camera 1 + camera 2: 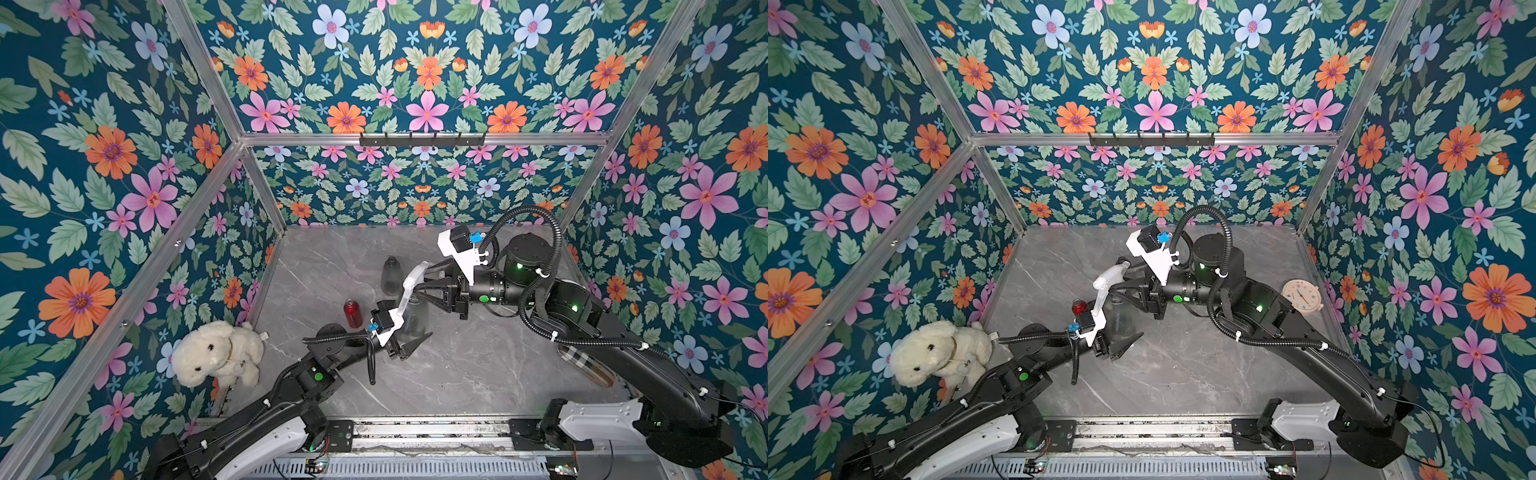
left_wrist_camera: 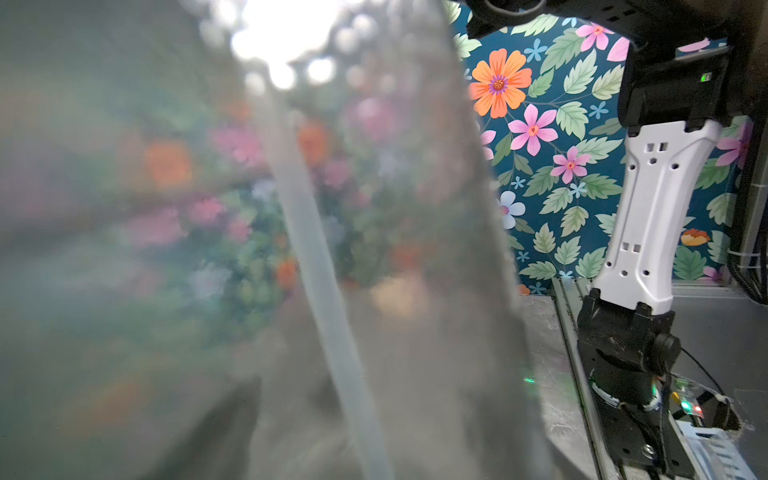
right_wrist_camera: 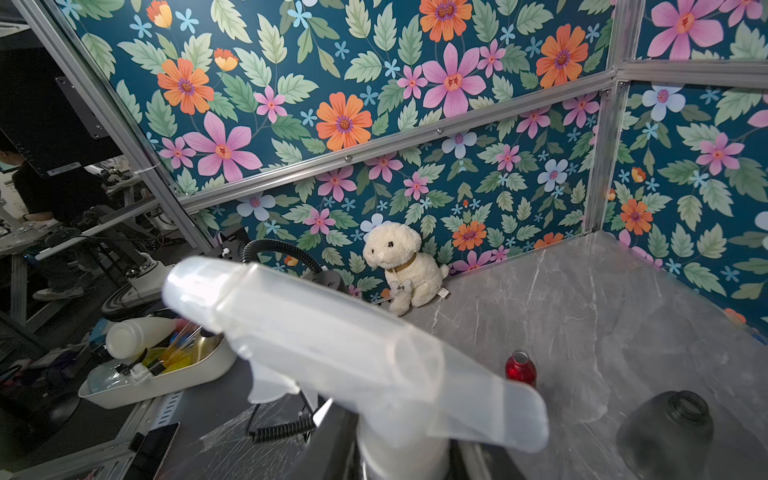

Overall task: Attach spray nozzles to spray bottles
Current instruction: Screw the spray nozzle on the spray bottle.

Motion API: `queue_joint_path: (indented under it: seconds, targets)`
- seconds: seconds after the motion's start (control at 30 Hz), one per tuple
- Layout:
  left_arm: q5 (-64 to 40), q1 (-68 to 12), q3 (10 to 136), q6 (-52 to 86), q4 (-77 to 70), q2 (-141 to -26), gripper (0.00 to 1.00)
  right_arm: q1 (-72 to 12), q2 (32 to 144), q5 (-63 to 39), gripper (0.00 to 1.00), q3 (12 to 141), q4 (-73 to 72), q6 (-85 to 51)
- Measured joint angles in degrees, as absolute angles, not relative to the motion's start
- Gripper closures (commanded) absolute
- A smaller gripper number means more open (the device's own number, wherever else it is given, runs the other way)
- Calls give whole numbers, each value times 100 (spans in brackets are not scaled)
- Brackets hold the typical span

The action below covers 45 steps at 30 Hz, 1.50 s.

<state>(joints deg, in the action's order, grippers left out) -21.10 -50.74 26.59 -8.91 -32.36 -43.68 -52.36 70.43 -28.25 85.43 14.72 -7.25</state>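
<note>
A translucent whitish spray nozzle (image 1: 409,282) (image 3: 332,332) sits atop a smoky-grey cone-shaped spray bottle (image 1: 415,318) (image 2: 166,249) near the table's middle. Its dip tube (image 2: 324,291) runs down inside the bottle. My right gripper (image 1: 415,289) (image 3: 403,461) is shut on the nozzle's collar, its fingers flanking it. My left gripper (image 1: 413,330) is shut on the bottle's lower body, and the bottle fills the left wrist view. A second grey bottle (image 1: 390,274) (image 3: 665,432) stands open-necked just behind. A small red bottle (image 1: 353,313) (image 3: 519,370) stands to the left.
A white plush dog (image 1: 216,353) sits in the near left corner. A round pale clock (image 1: 1302,295) lies by the right wall, and a plaid-patterned object (image 1: 586,365) lies under the right arm. Flowered walls close three sides. A white tray (image 3: 158,374) of items sits outside the cell.
</note>
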Motion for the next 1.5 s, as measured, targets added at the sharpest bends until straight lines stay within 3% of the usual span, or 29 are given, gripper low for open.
queue_joint_path:
  seconds: [0.5,1.2,1.5]
  targets:
    - [-1682,-5078,2665,-913,-3249,-4322,100,-5800,7054,-1525,71,8403,1140,-563]
    - [-574,-5076,2714,-886,-3653,-4888,100,-7070,7800,2668,69,8562,797,-1826]
    - [-458,-5089,2714,-888,-3594,-4853,100,-7148,7832,2967,65,8562,779,-1793]
